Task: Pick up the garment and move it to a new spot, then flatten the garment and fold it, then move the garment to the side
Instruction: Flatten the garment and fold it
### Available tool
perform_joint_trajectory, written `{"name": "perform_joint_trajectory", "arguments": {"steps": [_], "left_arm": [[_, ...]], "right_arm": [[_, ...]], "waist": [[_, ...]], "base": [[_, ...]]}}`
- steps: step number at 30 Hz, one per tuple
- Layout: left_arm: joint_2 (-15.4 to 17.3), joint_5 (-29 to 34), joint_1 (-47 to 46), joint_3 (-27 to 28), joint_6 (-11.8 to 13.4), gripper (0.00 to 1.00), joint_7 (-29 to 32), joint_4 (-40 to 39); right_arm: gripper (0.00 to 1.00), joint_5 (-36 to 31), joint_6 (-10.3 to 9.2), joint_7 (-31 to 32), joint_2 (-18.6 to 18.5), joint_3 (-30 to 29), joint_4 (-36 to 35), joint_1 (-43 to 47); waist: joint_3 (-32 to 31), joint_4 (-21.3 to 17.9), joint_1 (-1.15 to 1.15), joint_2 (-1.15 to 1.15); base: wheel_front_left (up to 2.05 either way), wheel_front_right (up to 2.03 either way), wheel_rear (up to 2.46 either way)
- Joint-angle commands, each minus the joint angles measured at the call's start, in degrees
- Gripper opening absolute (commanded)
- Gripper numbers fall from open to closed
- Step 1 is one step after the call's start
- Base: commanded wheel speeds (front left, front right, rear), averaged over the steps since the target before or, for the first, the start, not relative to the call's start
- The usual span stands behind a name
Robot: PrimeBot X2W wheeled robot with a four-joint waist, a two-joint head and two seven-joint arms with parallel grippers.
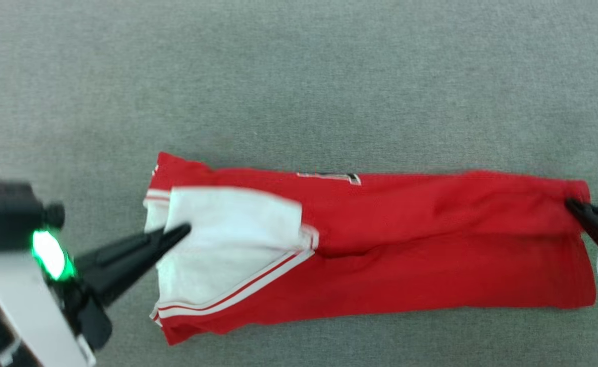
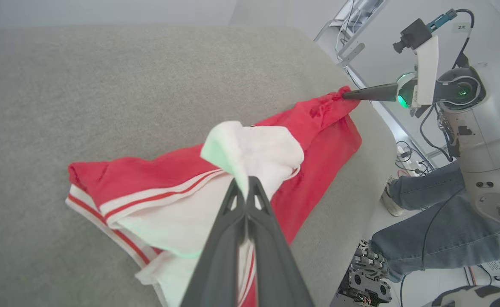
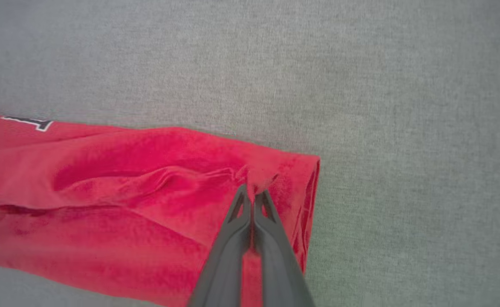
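Observation:
The garment [image 1: 411, 244] is a red jersey folded into a long band across the grey surface, with a white sleeve and striped trim at its left end. My left gripper [image 1: 186, 229] is shut on the white sleeve, which bunches up at its tips in the left wrist view [image 2: 245, 181]. My right gripper [image 1: 569, 202] is shut on the red hem at the garment's right end; the right wrist view shows a pinch of red cloth [image 3: 254, 189] at its tips. A bit of black, white-outlined print [image 1: 337, 177] peeks out along the far edge.
The grey padded surface [image 1: 299, 76] spreads wide beyond the garment. In the left wrist view its right edge [image 2: 377, 140] drops off, and a person's legs in jeans [image 2: 424, 230] and a shoe stand just past it, near cables and equipment.

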Motion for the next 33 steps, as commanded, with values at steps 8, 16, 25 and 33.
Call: {"name": "perform_joint_trajectory", "arguments": {"steps": [8, 16, 25, 33], "left_arm": [[-1.6, 3.73, 12.25, -1.06, 0.1, 0.0, -7.14, 2.74], [-7.69, 2.68, 16.84, -1.14, 0.1, 0.0, -7.97, 9.94], [-12.79, 6.56, 17.51, -0.82, 0.1, 0.03, -7.85, 17.9], [-13.61, 5.69, 20.88, 5.3, 0.1, 1.0, -7.86, 16.75]], "right_arm": [[0.0, 1.11, -0.07, -4.63, -1.17, -2.5, -0.58, 8.77], [0.0, -1.76, -0.07, -12.89, -0.88, 2.32, 6.84, 8.47], [0.0, -4.34, -0.1, -20.05, -0.6, 5.37, 14.0, 6.81], [1.0, -1.36, -0.08, -21.75, -2.22, 2.54, 10.57, 6.67]], "waist": [[0.19, 1.31, 0.0, 0.0], [1.7, 1.15, 0.0, 0.0], [2.23, 1.15, 0.0, 0.0], [-0.61, 1.07, 0.0, 0.0]], "base": [[0.0, 0.0, 0.0], [0.0, 0.0, 0.0], [0.0, 0.0, 0.0], [0.0, 0.0, 0.0]]}}
